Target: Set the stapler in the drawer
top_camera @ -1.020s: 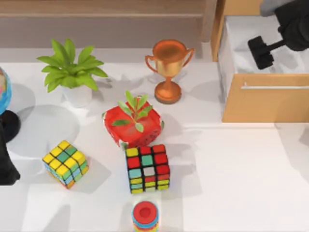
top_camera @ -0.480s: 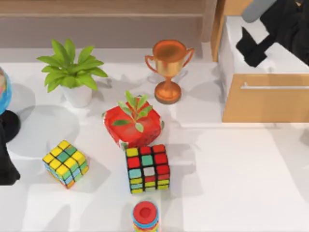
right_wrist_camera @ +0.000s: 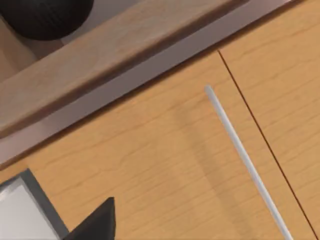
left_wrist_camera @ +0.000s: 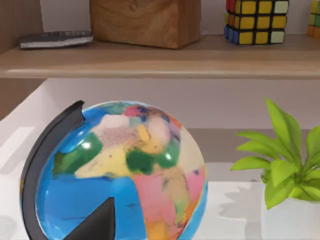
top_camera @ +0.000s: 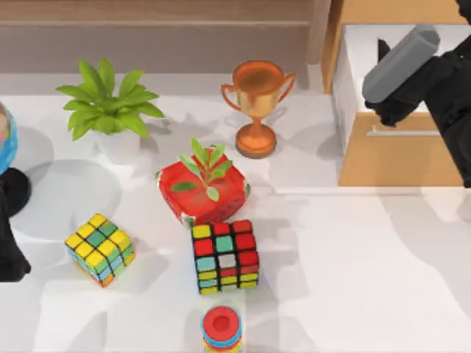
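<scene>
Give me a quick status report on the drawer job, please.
Right claw above open drawer front. Left claw parked by globe, table's left. Trophy beside drawer, apart.

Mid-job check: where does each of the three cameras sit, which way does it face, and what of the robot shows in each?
Top view: above the table, looking down on the open drawer, trophy and cubes; right arm over the drawer, left arm parked at the left edge.
Left wrist view: on the left arm, facing the globe and shelf; a dark fingertip shows.
Right wrist view: on the right arm, facing tan wood panels and a silver handle; a dark fingertip shows.
Shared: globe and white-potted plant, top and left wrist views.
</scene>
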### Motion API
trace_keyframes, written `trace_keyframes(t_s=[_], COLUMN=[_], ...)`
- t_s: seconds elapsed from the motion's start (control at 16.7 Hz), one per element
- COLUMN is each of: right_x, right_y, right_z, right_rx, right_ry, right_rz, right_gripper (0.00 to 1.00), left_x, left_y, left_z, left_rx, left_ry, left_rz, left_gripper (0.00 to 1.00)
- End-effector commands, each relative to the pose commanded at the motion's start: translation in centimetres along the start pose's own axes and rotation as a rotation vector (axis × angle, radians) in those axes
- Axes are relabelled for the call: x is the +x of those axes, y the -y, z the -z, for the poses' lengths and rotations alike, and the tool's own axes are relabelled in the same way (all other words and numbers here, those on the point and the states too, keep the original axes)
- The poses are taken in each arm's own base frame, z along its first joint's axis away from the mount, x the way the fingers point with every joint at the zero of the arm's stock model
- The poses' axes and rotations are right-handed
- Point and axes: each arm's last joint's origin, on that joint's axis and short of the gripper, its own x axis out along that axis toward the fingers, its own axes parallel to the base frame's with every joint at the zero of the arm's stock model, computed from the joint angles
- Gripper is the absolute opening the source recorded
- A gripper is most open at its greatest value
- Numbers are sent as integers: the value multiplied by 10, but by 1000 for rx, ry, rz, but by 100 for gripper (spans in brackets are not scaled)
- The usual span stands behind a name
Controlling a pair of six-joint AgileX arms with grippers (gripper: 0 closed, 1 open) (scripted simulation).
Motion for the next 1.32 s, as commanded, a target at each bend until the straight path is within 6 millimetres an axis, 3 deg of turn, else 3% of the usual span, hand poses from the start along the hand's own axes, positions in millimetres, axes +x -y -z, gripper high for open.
trace_keyframes(t_s=[0.3,0.6,0.9,1.32], right_x=[-46,-84,-98,-96], right_y=[-22,-58,-76,-78], right_z=[12,44,69,70], right_rx=[-189,-381,-504,-508], right_ry=[-4,-125,-244,-245], right_rz=[117,17,-64,-71], right_gripper=[100,100,100,100], left_x=[0,0,0,0], left_y=[0,0,0,0], left_z=[0,0,0,0], left_rx=[0,0,0,0], left_ry=[0,0,0,0], left_rz=[0,0,0,0], left_gripper=[100,100,100,100])
